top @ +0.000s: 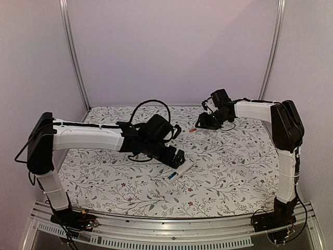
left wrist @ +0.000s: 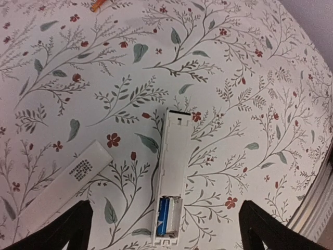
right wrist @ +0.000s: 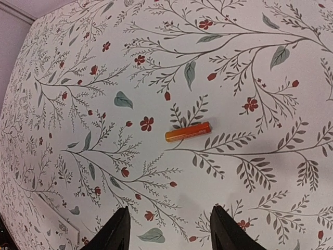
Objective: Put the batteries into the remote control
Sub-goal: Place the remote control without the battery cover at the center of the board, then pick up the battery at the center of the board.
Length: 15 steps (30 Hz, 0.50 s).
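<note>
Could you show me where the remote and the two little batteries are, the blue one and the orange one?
remote point(left wrist: 174, 161): left wrist view, middle of its white back.
blue battery point(left wrist: 166, 216): left wrist view, its side, in the remote's recess.
orange battery point(right wrist: 188, 132): right wrist view, middle of its side.

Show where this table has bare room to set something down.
Free: the near-right cloth between the remote control and the right arm, and the near-left strip in front of the left arm. Crowded: the centre, with the open left gripper over the remote control and loose cover, and far right around the orange battery by the right gripper.
</note>
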Each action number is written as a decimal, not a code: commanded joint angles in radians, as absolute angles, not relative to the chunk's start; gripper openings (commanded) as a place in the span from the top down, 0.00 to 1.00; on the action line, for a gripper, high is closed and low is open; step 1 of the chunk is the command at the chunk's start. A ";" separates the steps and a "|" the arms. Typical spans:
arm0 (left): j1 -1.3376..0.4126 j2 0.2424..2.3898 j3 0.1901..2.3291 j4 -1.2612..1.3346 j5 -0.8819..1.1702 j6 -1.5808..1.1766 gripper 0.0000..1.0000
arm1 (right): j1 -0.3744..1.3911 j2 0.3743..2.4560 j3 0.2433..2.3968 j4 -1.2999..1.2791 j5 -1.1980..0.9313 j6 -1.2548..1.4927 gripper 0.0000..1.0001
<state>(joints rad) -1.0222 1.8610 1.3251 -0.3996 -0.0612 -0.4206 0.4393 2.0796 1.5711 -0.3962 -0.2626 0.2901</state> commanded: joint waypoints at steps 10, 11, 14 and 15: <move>-0.912 1.634 1.151 -0.228 -0.090 -0.448 0.00 | 0.482 2.348 1.917 -0.529 -0.018 0.268 0.44; -0.911 1.633 1.148 -0.229 -0.094 -0.447 0.00 | 0.484 2.371 1.941 -0.542 -0.008 0.272 0.44; -0.910 1.624 1.135 -0.221 -0.109 -0.441 0.00 | 0.492 2.412 2.003 -0.575 0.041 0.276 0.44; -0.910 1.621 1.132 -0.217 -0.111 -0.441 0.01 | 0.495 2.428 2.018 -0.583 0.050 0.276 0.44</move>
<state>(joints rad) -0.9085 1.6409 1.1538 -0.2443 -0.0887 -0.4423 0.4843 2.3627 1.9511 -0.5148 -0.0467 0.2642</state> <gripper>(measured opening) 0.995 0.560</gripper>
